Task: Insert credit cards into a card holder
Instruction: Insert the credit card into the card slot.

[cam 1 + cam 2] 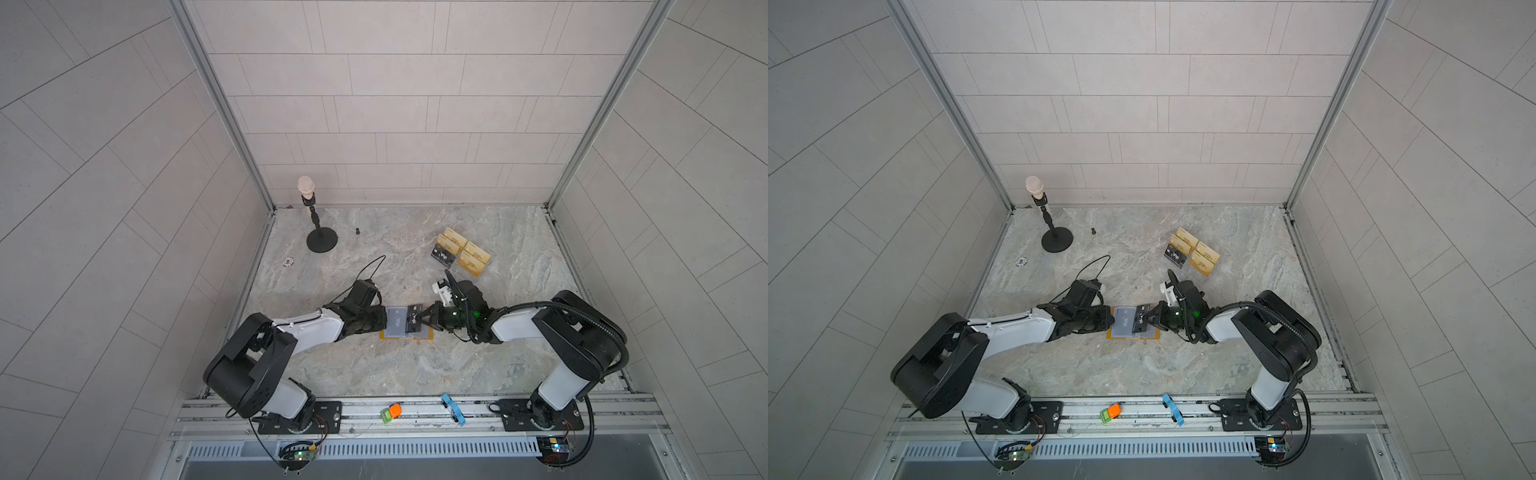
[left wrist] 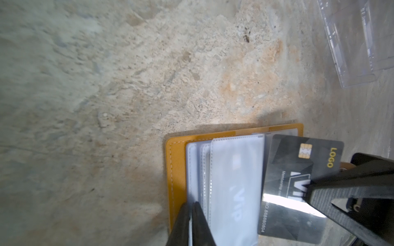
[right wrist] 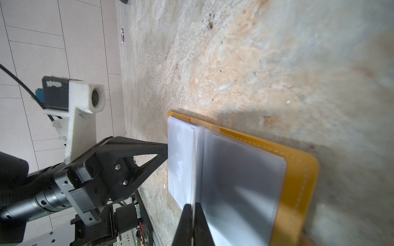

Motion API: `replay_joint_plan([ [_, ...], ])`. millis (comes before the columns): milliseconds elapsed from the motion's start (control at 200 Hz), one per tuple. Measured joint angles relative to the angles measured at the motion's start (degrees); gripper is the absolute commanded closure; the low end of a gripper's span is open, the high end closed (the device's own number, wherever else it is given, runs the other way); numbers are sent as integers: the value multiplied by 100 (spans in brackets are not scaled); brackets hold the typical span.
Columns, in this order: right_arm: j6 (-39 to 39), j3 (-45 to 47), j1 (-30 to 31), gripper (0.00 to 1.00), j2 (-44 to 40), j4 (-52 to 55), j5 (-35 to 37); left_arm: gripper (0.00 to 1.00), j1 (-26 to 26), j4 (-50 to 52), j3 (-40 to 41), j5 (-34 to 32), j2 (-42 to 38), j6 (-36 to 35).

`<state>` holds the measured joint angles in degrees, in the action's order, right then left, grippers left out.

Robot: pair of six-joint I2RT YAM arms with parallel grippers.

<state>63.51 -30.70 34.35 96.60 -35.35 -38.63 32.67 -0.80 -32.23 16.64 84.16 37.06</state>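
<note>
Mustard-yellow, the card holder (image 1: 424,336) lies open on the marble table (image 1: 415,374), just below the middle of the frame in both top views, its greyish pages facing up. At its left edge in the frame sits the left gripper (image 1: 385,323), jaws closed on a plastic sleeve (image 1: 397,322) with Vip lettering showing through it. From the frame's right, the right gripper (image 1: 424,318) is clamped on a black credit card (image 1: 414,319) that lies over the holder's right-hand half. Above and right of centre, an acrylic stand (image 1: 457,271) carries gold cards (image 1: 473,259) and one more Vip card (image 1: 443,257). A microphone (image 1: 306,187) stands at the table's upper left.

Left wrist view: the left fingers (image 2: 202,230) are pinched together on the sleeve's edge, beside the stitched yellow cover. The black card, with its chip and gold LOGO visible, sits tilted over the far sleeves, and a finger of the right gripper is pressed on its face.

Right wrist view: the right fingers (image 3: 203,230) are shut on the card, seen edge-on as a thin line above the open sleeves. The left gripper's tips meet the sleeve's far edge.
</note>
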Motion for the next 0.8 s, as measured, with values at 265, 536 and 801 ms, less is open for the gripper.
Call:
replay_joint_plan([
  [265,114,20,2,100,122,-136,-103,89,-2,24,-11,0,0,-2],
  [536,-11,17,2,100,120,2,-168,89,-2,26,-11,-2,0,-4],
  [801,-271,-103,2,100,39,385,-308,89,-2,52,-22,-2,0,-20],
])
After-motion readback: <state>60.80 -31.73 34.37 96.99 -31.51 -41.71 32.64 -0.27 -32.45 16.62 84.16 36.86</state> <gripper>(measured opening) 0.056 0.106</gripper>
